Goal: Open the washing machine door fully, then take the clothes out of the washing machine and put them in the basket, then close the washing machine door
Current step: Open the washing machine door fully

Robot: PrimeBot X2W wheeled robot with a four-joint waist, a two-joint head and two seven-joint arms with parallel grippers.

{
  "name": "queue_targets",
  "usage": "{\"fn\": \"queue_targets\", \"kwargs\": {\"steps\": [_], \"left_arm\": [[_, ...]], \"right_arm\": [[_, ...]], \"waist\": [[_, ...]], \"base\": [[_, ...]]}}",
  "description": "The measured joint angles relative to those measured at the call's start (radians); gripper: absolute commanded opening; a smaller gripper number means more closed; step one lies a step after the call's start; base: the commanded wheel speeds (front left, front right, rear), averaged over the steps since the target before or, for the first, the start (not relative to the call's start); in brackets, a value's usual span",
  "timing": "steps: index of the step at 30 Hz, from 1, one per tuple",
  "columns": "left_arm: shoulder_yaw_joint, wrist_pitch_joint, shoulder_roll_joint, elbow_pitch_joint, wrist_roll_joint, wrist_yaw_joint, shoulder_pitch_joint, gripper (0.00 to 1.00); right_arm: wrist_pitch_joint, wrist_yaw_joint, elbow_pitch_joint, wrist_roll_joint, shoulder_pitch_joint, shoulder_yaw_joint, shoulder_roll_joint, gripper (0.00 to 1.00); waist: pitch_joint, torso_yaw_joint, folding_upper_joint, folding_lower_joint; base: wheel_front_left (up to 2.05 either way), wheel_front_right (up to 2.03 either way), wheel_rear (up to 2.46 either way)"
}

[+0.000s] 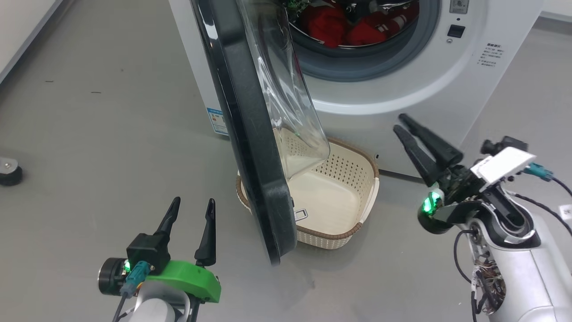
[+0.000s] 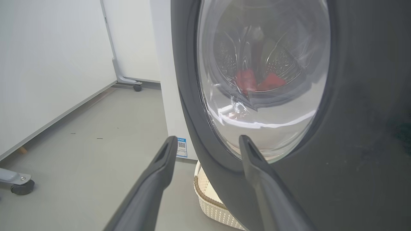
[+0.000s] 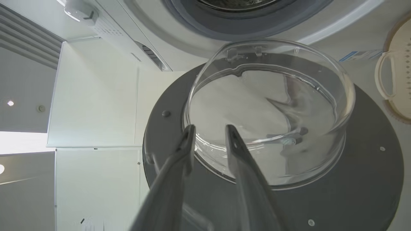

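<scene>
Glossy black-rimmed, clear-glass door (image 1: 250,134), soft red cloth clothes (image 1: 353,24), perforated cream plastic basket (image 1: 353,179), smooth grey floor (image 1: 111,134)

Clothes (image 1: 326,24) inside the washing machine (image 1: 402,98), basket (image 1: 348,172) on the floor (image 1: 111,156) before it, door (image 1: 243,125) out over the basket.

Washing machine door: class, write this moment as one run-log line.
washing machine door: part open | clothes: in washing machine | basket: empty, below door | left claw: open, free | right claw: opening, free

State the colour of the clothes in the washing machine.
The clothes are bright red with white stripes, clearest in the head view.
</scene>
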Motion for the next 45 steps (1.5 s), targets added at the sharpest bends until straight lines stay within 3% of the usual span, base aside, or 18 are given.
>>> {"fn": "queue_targets", "kwargs": {"steps": [4, 9, 22, 28, 32, 37, 45], "left_arm": [[0.013, 0.000, 0.000, -0.001, 0.000, 0.003, 0.001, 1.00], [0.012, 0.000, 0.001, 0.000, 0.005, 0.003, 0.007, 1.00], [0.024, 0.000, 0.001, 0.001, 0.011, 0.007, 0.020, 1.00], [0.024, 0.000, 0.001, 0.002, 0.012, 0.007, 0.020, 1.00], [0.024, 0.000, 0.001, 0.004, 0.013, 0.007, 0.020, 1.00], [0.024, 0.000, 0.001, 0.007, 0.020, 0.007, 0.022, 1.00], [0.024, 0.000, 0.001, 0.010, 0.022, 0.007, 0.026, 1.00]], "right_arm": [[-0.105, 0.000, -0.046, -0.074, 0.035, -0.074, -0.005, 1.00], [-0.260, 0.000, -0.097, -0.262, 0.128, -0.112, -0.046, 1.00], [-0.592, 0.000, -0.139, -0.727, 0.290, -0.080, -0.167, 1.00], [-0.769, -0.001, -0.113, -1.027, 0.343, -0.072, -0.263, 1.00], [-0.867, -0.049, -0.112, -1.187, 0.364, -0.062, -0.302, 1.00], [-0.854, -0.117, -0.112, -1.315, 0.396, -0.045, -0.313, 1.00], [-0.843, -0.161, -0.117, -1.429, 0.436, 0.027, -0.264, 1.00]], "waist": [[-0.004, -0.008, 0.0000, 0.0000], [-0.013, -0.020, 0.0000, 0.0000], [-0.033, -0.047, 0.0000, 0.0000], [-0.040, -0.050, 0.0000, 0.0000], [-0.046, -0.050, 0.0000, 0.0000], [-0.053, -0.049, 0.0000, 0.0000], [-0.054, -0.049, 0.0000, 0.0000]], "base": [[0.00, 0.00, 0.00], [0.00, 0.00, 0.00], [0.00, 0.00, 0.00], [0.00, 0.00, 0.00], [0.00, 0.00, 0.00], [0.00, 0.00, 0.00], [0.00, 0.00, 0.00]]}}
